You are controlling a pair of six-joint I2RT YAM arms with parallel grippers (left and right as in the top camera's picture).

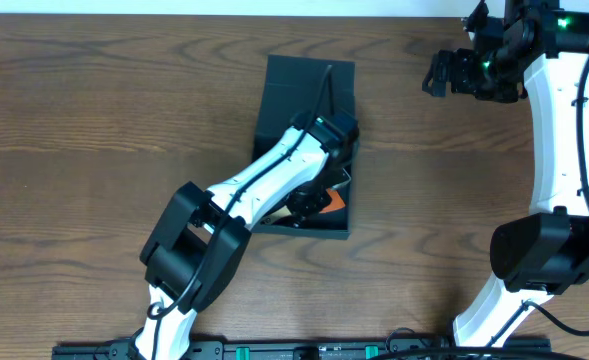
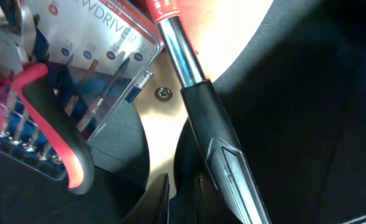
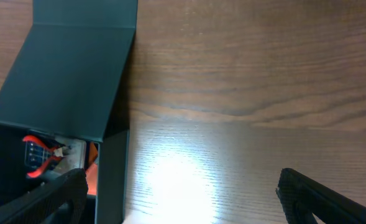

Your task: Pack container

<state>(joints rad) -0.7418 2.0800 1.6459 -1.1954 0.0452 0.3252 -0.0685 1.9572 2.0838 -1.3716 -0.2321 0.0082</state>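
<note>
The container [image 1: 296, 95] is a dark box in the middle of the table with its flap lid open toward the far side. My left gripper [image 1: 312, 196] reaches down into it. In the left wrist view its fingers [image 2: 181, 200] are close together with nothing visible between them. Beside them lie a tool with a red handle, chrome shaft and black grip [image 2: 198, 99], a clear screwdriver-set case [image 2: 102, 62] and red-handled pliers [image 2: 52, 118]. My right gripper [image 1: 444, 75] hangs open and empty at the far right, over bare table [image 3: 183, 205]. It sees the container [image 3: 71, 74] from the side.
An orange item [image 1: 332, 200] shows inside the box by the left arm. The red pliers [image 3: 38, 155] show through the box opening in the right wrist view. The wooden table [image 1: 94, 120] surrounds the box. The right arm's base stands at the front right [image 1: 534, 250].
</note>
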